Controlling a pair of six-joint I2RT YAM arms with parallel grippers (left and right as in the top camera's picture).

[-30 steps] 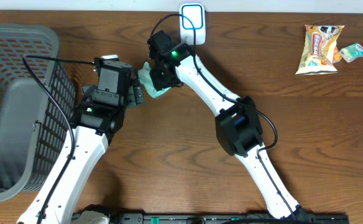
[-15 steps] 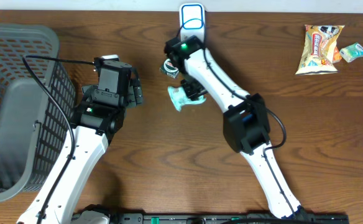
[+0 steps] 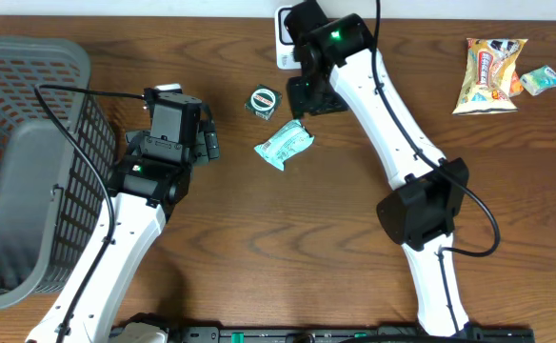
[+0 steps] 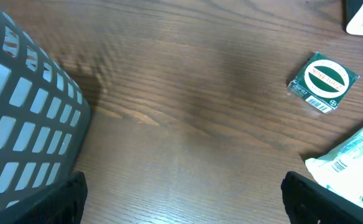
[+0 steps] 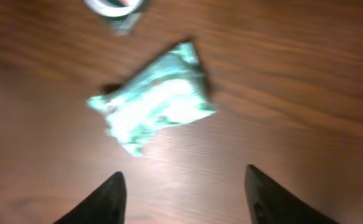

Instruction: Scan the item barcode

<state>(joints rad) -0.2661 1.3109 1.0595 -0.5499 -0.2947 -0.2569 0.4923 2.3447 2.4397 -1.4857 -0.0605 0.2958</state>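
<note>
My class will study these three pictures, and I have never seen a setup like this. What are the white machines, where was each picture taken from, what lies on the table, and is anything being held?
The white machines are two robot arms at a wooden table, each ending in a two-finger gripper. The wide picture comes from a camera fixed above the table. The other two come from cameras on the wrists, looking past each arm's own fingers.

On the table lie a mint-green packet, a small green box with a barcode, a snack bag and a small pale packet. A gray basket stands at the left. A white device, probably the scanner, sits at the back, partly hidden.

Nothing is held: the left gripper and the right gripper are both open.
</note>
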